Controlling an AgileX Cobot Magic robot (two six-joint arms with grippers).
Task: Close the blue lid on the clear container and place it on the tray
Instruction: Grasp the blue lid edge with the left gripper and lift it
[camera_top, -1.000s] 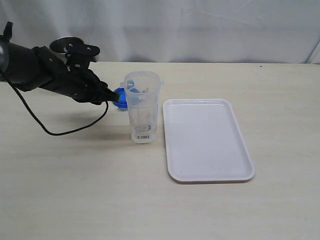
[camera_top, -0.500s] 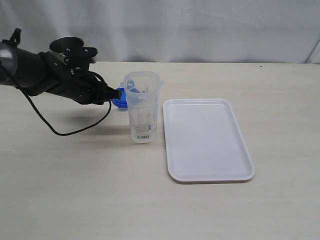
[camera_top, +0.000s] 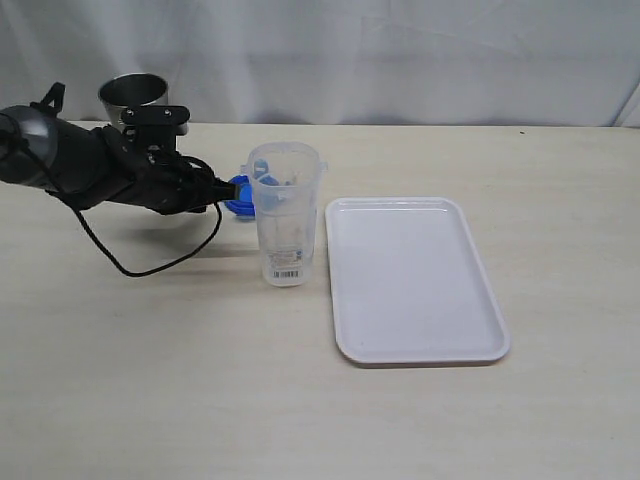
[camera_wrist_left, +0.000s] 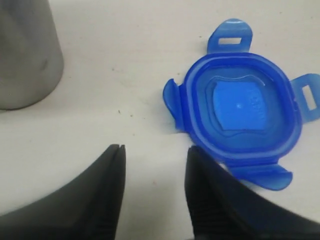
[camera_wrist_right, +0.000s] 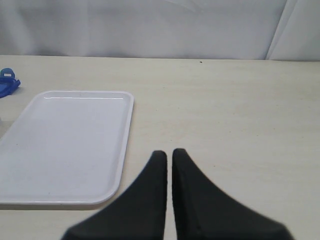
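Left tool (camera_wrist_left: 155, 150) spread low over the worktop (camera_top: 150, 380), next to the blue lid (camera_wrist_left: 242, 107).

The blue lid lies flat on the worktop with its hollow side up, just beside the clear container (camera_top: 284, 215), on the side away from the tray (camera_top: 415, 290). The left tool's fingers are apart with only worktop between them; one finger is at the lid's edge. The container stands upright and uncovered, near the tray. A steel cup (camera_top: 133, 95) stands behind the left arm. The right tool (camera_wrist_right: 169, 154) is pressed almost together and pinches nothing.
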